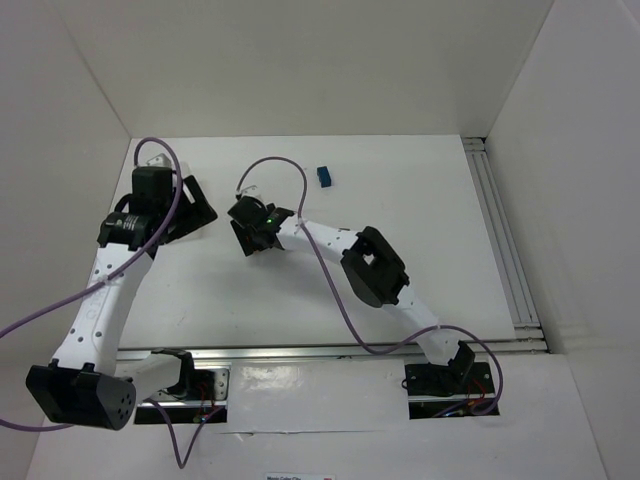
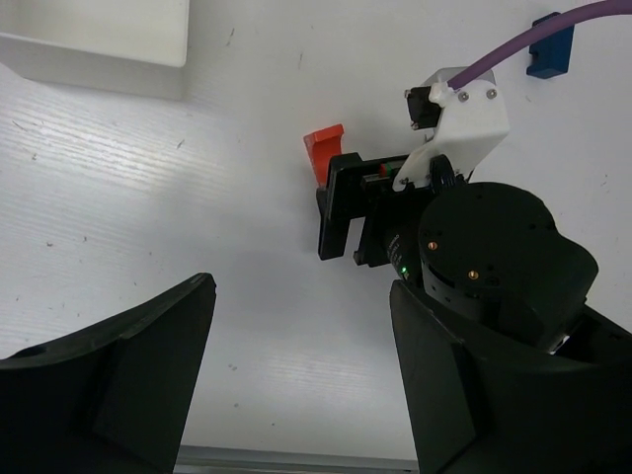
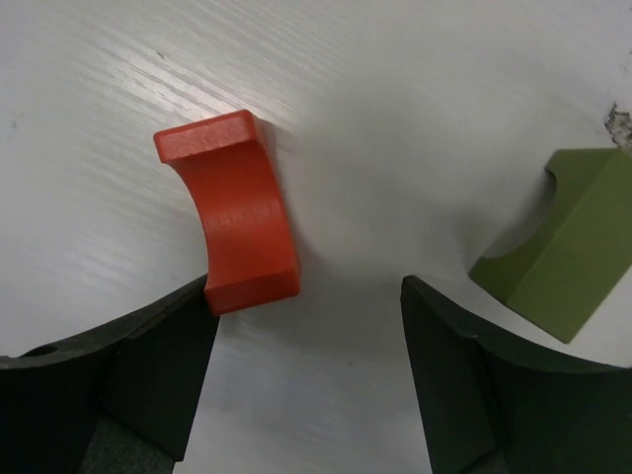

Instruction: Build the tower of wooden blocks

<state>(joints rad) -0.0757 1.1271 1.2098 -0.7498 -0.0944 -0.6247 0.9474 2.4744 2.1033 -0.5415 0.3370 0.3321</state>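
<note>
A red curved block [image 3: 232, 212] lies on the white table, its near end touching the left fingertip of my right gripper [image 3: 308, 336], which stands open with bare table between its fingers. An olive green block [image 3: 563, 242] with a concave cut lies to the right, beyond the right finger. The left wrist view shows the same red block [image 2: 324, 150] just past the right gripper's [image 2: 341, 207] fingers and a blue block [image 2: 550, 49] farther off. My left gripper [image 2: 301, 336] is open over bare table. From above, the blue block [image 1: 324, 176] sits behind the right gripper [image 1: 240, 228], with the left gripper [image 1: 200, 212] beside it.
A white rectangular tray [image 2: 99, 44] stands at the far left of the left wrist view. A purple cable [image 2: 553, 30] runs over the right gripper. White walls enclose the table on three sides, and a rail [image 1: 500, 230] runs along the right edge.
</note>
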